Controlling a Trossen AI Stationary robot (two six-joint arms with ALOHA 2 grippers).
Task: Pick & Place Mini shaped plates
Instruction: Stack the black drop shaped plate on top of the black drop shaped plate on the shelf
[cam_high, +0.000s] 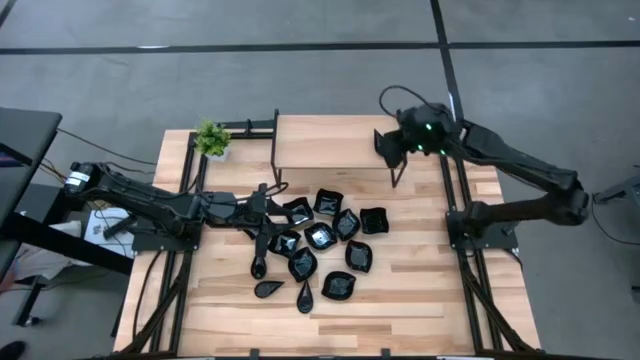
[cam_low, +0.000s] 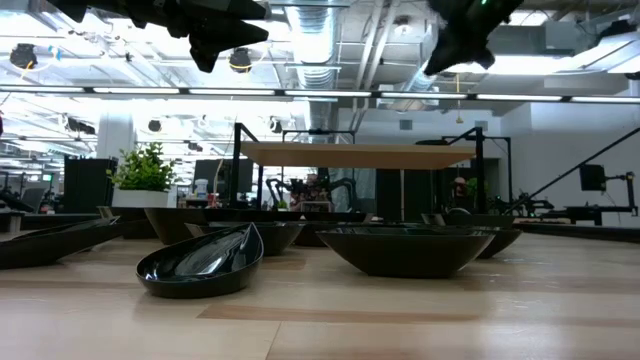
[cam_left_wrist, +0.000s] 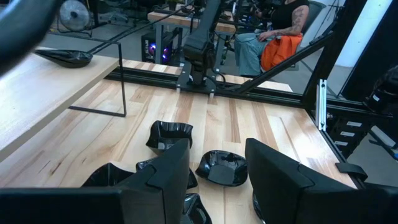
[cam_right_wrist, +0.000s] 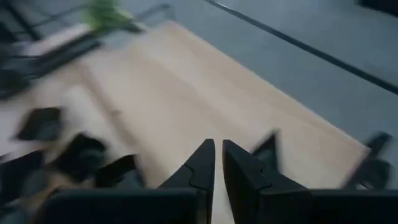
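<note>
Several mini shaped plates (cam_high: 320, 240), small glossy black dishes, lie clustered on the wooden table's middle; the low view shows two of them up close (cam_low: 200, 262) (cam_low: 405, 248). One more black dish (cam_left_wrist: 62, 57) rests on the raised wooden shelf (cam_high: 330, 140). My left gripper (cam_left_wrist: 217, 180) hovers open above the cluster's left side, nothing between its fingers. My right gripper (cam_right_wrist: 217, 162) is shut and empty, held high over the shelf's right end (cam_high: 388, 148).
A small green potted plant (cam_high: 211, 139) stands at the table's far left corner. The shelf stands on thin black legs (cam_left_wrist: 121, 84) along the far edge. Bare wood lies at the table's near right (cam_high: 420, 290). A seated person (cam_left_wrist: 273, 34) shows beyond the table.
</note>
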